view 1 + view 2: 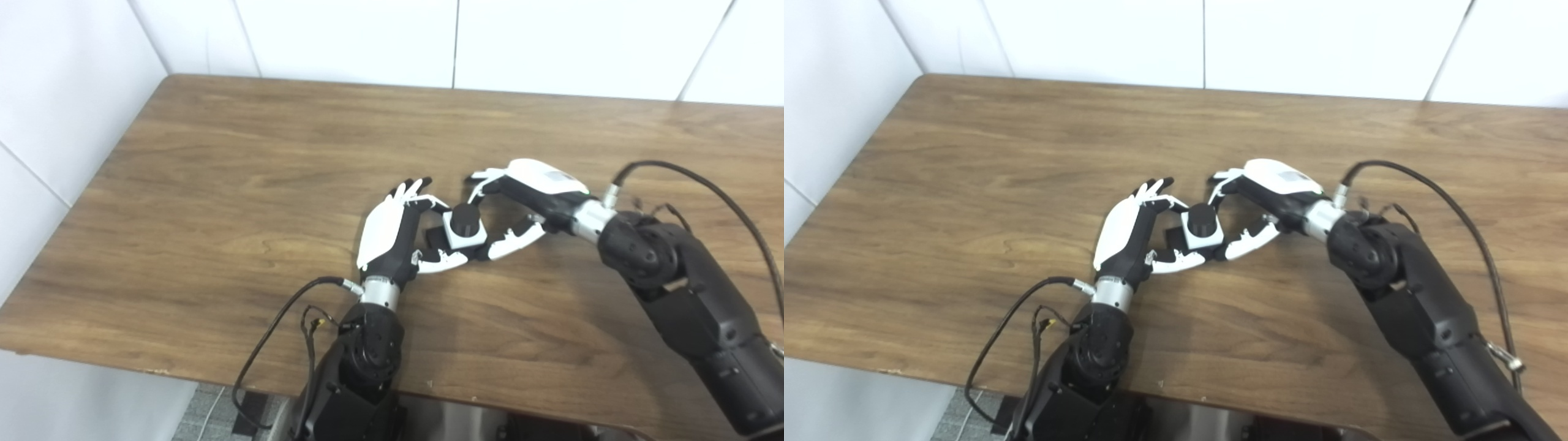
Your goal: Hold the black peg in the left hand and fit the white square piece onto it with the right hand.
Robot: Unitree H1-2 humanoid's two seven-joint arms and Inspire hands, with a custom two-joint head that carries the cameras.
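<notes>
Left eye view: left hand (392, 229) and right hand (527, 196) are open on either side of the black peg and white square piece (467, 237).

1. Bright, even light falls from overhead on the wooden table (245, 184).
2. Soft, short shadows sit under both arms.
3. The white wall (367, 37) looks nearly washed out.
4. Both views are slightly soft, with mild blur on fine detail.

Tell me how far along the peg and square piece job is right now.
Nearly done, it seems: the white square piece already sits around the black peg, whose round top pokes through it. The left hand and right hand both flank the pair on the table. Left: confirming it is fully seated.
</notes>
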